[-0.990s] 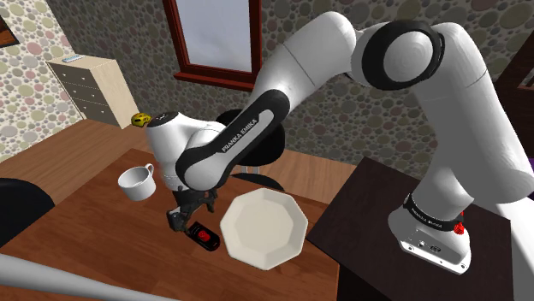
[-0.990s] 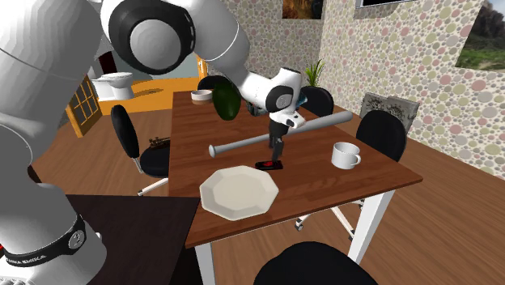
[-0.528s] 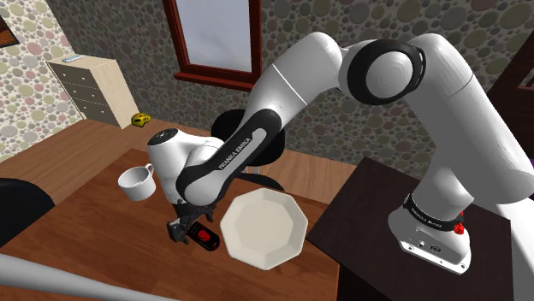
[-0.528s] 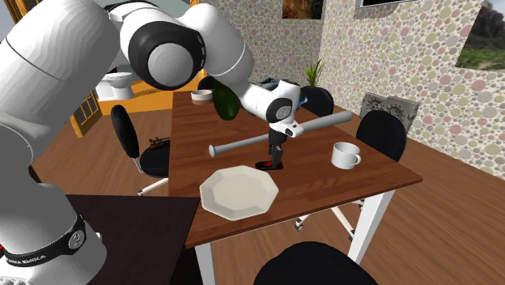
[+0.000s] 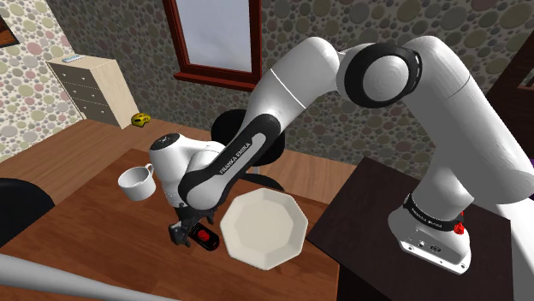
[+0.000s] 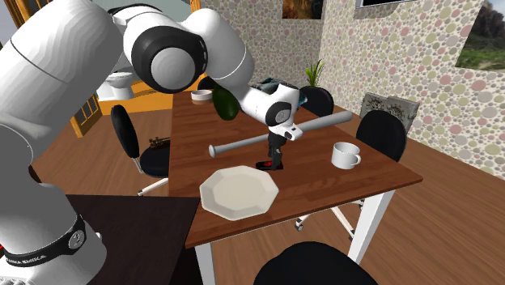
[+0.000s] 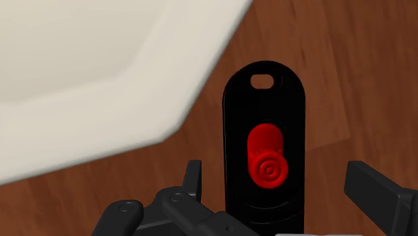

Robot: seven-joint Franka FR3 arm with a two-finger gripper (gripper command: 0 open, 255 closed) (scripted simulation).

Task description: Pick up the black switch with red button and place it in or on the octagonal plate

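On the table (image 5: 103,244), end effector (image 7: 274,178) open astride black switch (image 7: 264,110), octagonal plate (image 5: 264,229) just beside, white cup (image 5: 135,181) apart

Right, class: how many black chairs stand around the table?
5 chairs around the table, in the second exterior view: one at left, one at the far end, two at right, one nearest the camera. The arm may hide others.

wooden table (image 6: 324,174) | on it: octagonal plate (image 6: 239,193) | black switch (image 7: 264,154) | cup (image 6: 345,155) | bat (image 6: 243,144)
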